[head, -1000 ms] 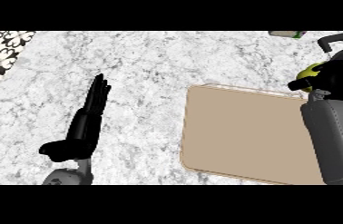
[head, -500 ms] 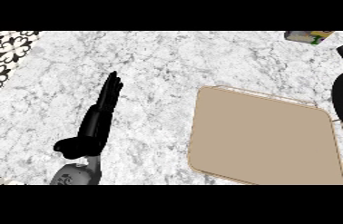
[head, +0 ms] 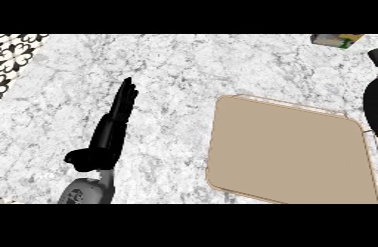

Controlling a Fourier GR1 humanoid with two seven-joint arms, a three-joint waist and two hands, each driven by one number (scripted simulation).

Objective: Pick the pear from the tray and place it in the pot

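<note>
The tan tray (head: 288,151) lies flat on the marble counter (head: 192,71) at the right, and nothing shows on it. No pear appears in the head view. Of the pot (head: 372,98) only a black sliver shows at the right edge, just past the tray's far right corner; my right hand is out of view. My left hand (head: 111,131) rests open at the lower left, fingers straight and pointing away, well apart from the tray.
A small green and yellow box (head: 336,39) sits at the top right edge. A black-and-white patterned strip (head: 16,56) borders the counter at the top left. Bare marble lies between my left hand and the tray.
My right arm, seen above the tray's right side with a yellow-green pear in the hand, has moved out of view. The pear no longer shows. My left hand kept its pose.
</note>
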